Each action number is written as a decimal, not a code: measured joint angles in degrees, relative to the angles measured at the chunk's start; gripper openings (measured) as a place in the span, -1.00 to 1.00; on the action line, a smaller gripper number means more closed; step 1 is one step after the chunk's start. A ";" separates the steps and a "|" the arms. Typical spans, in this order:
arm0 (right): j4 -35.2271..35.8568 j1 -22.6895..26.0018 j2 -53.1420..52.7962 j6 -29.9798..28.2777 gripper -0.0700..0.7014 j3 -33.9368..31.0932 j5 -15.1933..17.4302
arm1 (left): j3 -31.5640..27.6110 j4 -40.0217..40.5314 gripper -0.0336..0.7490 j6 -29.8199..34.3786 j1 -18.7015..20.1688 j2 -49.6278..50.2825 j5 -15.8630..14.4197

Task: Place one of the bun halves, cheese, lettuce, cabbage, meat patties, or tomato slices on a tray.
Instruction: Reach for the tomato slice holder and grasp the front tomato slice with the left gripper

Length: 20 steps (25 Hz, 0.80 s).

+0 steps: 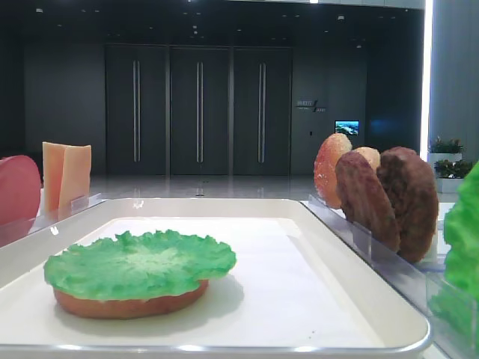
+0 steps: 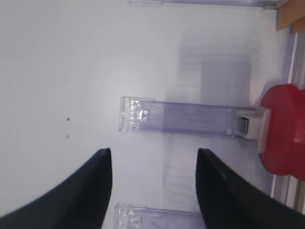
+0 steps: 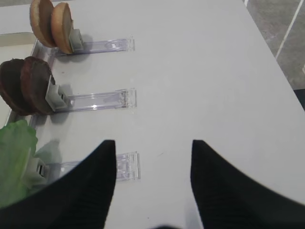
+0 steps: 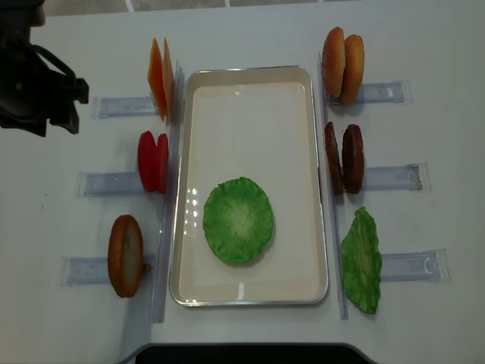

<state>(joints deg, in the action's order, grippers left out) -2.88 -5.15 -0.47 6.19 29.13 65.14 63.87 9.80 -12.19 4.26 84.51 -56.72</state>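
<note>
Left wrist view shows the left tool point(image 2: 152, 191) with its dark fingers point(image 2: 86, 191) spread wide and nothing between them, hanging above the white desk point(image 2: 57, 71) beside a clear plastic holder point(image 2: 181, 117) that props up the red tomato slices point(image 2: 283, 133). Right wrist view gives the same picture on the other side: the right tool point(image 3: 152, 186) is released, its fingers apart and holding nothing, over bare desk near the holders for the meat patties point(image 3: 26, 86), the bun halves point(image 3: 52, 21) and a spare lettuce leaf point(image 3: 14, 162). No brand or label can be read on any item; a small lit sign on the far dark wall in the high exterior view is too blurred to make out. On the tray point(image 4: 189, 189), which lies in the middle of the desk between the two rows of holders, a lettuce point(image 1: 138, 263) rests flat on top of a bun half point(image 1: 127, 303), toward the tray's near-left part. The cheese point(image 4: 159, 77) stands upright just left of the tray's far corner.
</note>
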 joint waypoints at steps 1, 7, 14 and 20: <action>0.00 0.00 0.00 0.00 0.08 0.00 0.00 | 0.00 0.62 0.22 -0.98 1.96 0.00 0.42; 0.00 0.00 0.00 0.00 0.08 0.00 0.00 | 0.10 2.33 0.27 -11.15 16.88 1.82 2.53; 0.00 0.00 0.00 0.00 0.08 0.00 0.00 | 0.10 4.09 0.27 -18.88 23.88 5.94 3.72; 0.00 0.00 0.00 0.00 0.08 0.00 0.00 | 0.10 4.76 0.27 -19.31 23.88 7.12 4.76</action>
<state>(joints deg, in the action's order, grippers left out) -2.88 -5.15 -0.47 6.19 29.13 65.14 63.98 14.56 -31.50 28.14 91.63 -51.97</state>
